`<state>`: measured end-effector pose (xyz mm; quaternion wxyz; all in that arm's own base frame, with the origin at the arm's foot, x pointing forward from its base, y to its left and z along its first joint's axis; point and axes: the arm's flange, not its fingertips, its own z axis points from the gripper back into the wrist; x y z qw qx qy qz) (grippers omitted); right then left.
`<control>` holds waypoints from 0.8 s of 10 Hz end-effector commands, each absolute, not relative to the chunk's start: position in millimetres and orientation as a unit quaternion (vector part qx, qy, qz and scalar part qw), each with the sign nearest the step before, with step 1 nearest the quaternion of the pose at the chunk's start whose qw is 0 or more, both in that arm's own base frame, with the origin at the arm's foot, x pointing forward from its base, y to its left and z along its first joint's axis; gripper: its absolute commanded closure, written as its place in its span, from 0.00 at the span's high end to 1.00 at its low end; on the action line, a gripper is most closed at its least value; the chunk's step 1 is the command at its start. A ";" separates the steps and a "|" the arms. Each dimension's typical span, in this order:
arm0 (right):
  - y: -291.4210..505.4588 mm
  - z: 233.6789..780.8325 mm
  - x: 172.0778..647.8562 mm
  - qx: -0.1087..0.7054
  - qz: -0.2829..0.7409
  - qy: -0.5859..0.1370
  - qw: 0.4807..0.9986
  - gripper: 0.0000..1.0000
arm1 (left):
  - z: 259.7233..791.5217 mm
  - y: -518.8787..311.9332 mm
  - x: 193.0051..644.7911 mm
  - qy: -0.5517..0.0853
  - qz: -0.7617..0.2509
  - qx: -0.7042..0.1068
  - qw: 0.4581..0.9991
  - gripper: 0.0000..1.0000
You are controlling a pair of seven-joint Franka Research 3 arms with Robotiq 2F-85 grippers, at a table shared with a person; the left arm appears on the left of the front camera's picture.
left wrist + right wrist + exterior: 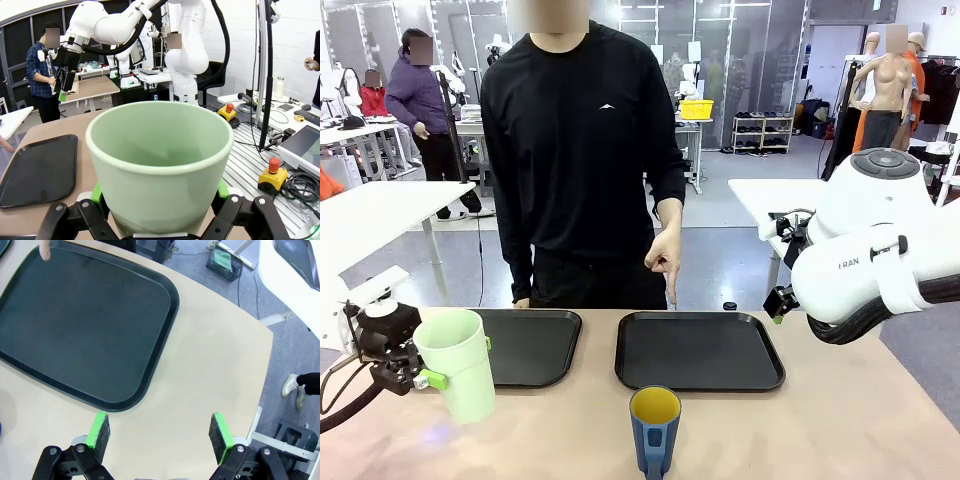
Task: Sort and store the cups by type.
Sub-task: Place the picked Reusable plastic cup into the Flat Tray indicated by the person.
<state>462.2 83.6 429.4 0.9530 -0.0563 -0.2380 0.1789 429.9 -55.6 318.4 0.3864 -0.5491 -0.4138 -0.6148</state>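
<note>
"When you look across the table (840,430), what do you see?"
"A pale brown top with two black trays side by side, the left tray (535,350) and the right tray (700,352). Behind is a big room with a grey floor, white tables and a yellow box (697,108)."
"Any words to read?"
"Only FRAN on the right arm (880,260)."
"What do the arms do?"
"The left gripper (160,200) comes in low from the left and pinches the green cup (460,360) between its pads. The cup is upright, in front of the left end of the left tray. It is held clear of the table."
"And the other?"
"The right arm bends high. The right gripper (160,432) looks down at bare table by the right tray's corner, fingers spread wide, nothing between them."
"Where is the blue mug (655,430)?"
"On the table near the robot's edge, in front of the right tray. The person's hand (665,258) points one finger down at that tray's far rim."
</note>
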 end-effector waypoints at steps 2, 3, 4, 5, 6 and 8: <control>82.9 429.2 462.3 -0.064 0.180 -0.238 0.952 1.00 | 320.7 -55.3 431.1 -0.414 -0.617 -0.548 0.384 0.40; 82.9 429.2 462.3 -0.064 0.180 -0.238 0.952 1.00 | 318.4 -55.6 429.9 -0.414 -0.615 -0.549 0.386 0.90; 82.9 429.2 462.3 -0.064 0.180 -0.238 0.952 1.00 | 320.1 -66.9 443.0 -0.417 -0.619 -0.542 0.386 0.90; 82.9 429.2 462.3 -0.064 0.180 -0.238 0.952 1.00 | 322.9 -79.0 453.6 -0.415 -0.621 -0.541 0.387 0.90; 82.9 429.2 462.3 -0.064 0.180 -0.238 0.952 1.00 | 325.5 -92.3 467.7 -0.419 -0.623 -0.535 0.388 0.90; 82.9 429.2 462.3 -0.064 0.180 -0.238 0.952 1.00 | 329.5 -119.7 497.5 -0.431 -0.616 -0.534 0.387 0.90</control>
